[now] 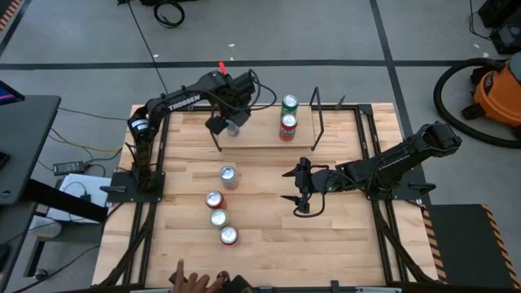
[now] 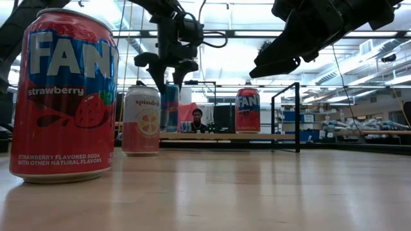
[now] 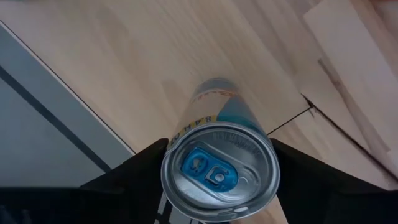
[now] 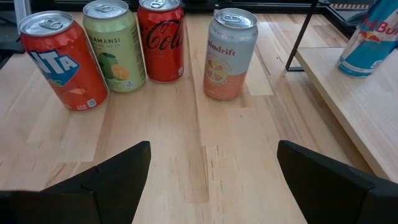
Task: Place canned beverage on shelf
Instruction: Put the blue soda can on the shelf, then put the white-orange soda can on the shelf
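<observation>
Left pincer (image 1: pixel 234 124) is clamped shut on a slim blue-and-silver Red Bull can (image 3: pixel 219 167), gripped near the top rim and held upright. It is positioned over the left end of the shelf (image 1: pixel 260 138), just beside the black rod upright (image 1: pixel 218 137). In the low view the can base appears at or just above the plank; contact cannot be confirmed.

Two cans (image 1: pixel 288 118) are already stood on the shelf, well apart from the left pincer toward the far upright.

For a clean placement: the can should be kept vertical and lowered until the base is fully seated, and only then released. The fingers should be opened without sideways drag, and the pincer withdrawn straight up, since a tall slim can is judged tippy. Clearance from the near rod should be minded.

Right pincer (image 4: pixel 208 180) is wide open, holding nothing, hovering above the table (image 1: pixel 342 252); the Spindrift can (image 4: pixel 230 53) and three more cans stand ahead of it.
</observation>
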